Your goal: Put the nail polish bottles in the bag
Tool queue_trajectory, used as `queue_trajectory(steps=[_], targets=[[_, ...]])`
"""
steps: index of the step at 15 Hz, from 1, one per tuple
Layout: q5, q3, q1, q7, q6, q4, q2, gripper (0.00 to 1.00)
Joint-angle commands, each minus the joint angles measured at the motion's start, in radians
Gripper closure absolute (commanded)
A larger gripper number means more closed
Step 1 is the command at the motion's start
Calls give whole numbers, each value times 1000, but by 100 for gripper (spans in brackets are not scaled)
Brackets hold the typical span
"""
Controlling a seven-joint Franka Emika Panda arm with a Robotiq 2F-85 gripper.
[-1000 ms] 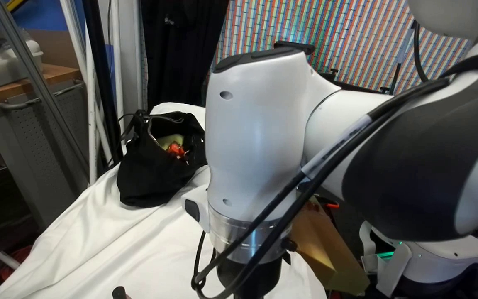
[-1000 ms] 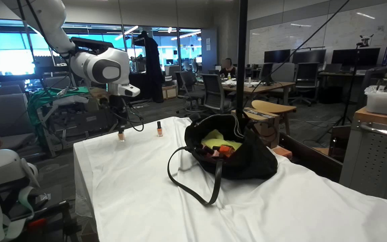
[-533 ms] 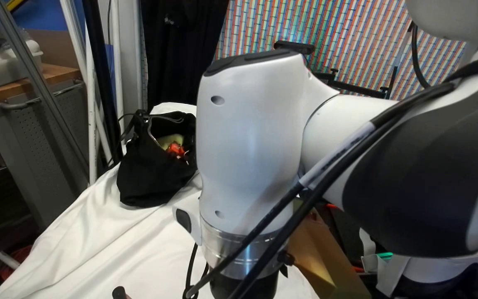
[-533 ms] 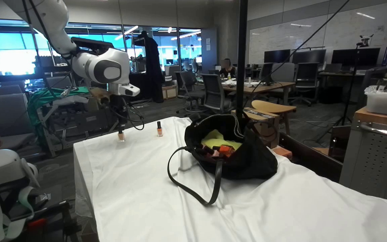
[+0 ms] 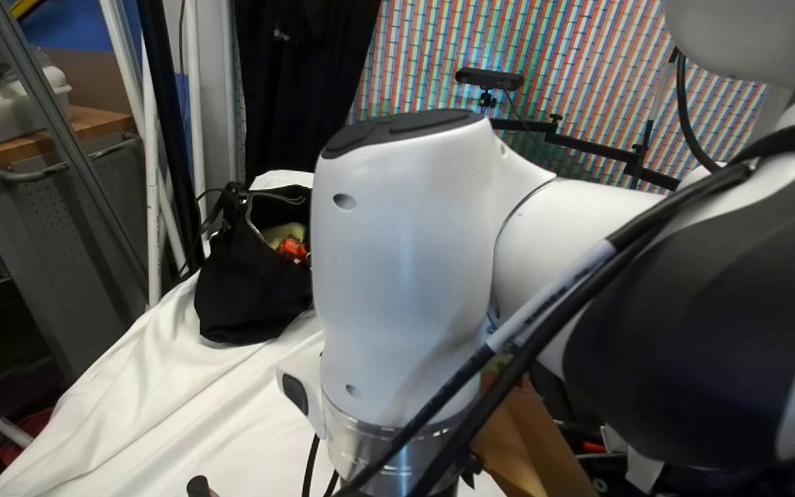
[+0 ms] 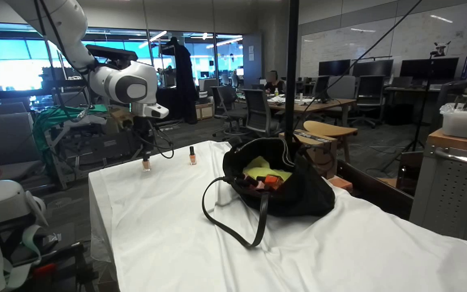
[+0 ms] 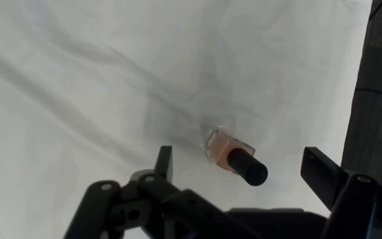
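A nail polish bottle with a peach body and black cap (image 7: pixel 222 146) stands upright on the white cloth. It lies between the spread fingers of my open gripper (image 7: pixel 238 149), touching neither. In an exterior view the gripper (image 6: pixel 144 149) is dark and hangs right over this bottle (image 6: pixel 146 165). A second peach bottle (image 6: pixel 193 158) stands to the right of it. The black bag (image 6: pixel 302 198) stands open, with red, orange and pink bottles (image 6: pixel 272 181) on its yellow-green inside. The bag also shows in an exterior view (image 5: pixel 252 297), partly behind the arm.
The white-covered table (image 6: pixel 168 227) has an edge close to the gripper; it shows at the right of the wrist view. The bag's handle loop (image 6: pixel 233 233) lies on the cloth. A black cap (image 5: pixel 199 486) shows at the bottom of an exterior view. A cardboard box (image 5: pixel 528 442) is beside the table.
The arm has come down and shifted slightly left in an exterior view, covering more of the bag. The bottles and the bag have not moved.
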Motion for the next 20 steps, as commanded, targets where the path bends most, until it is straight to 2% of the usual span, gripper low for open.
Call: queue_trajectory(steps=[1, 20], targets=[[-12, -4, 18, 5, -7, 46, 28, 0], [-42, -27, 68, 42, 12, 99, 113, 0]])
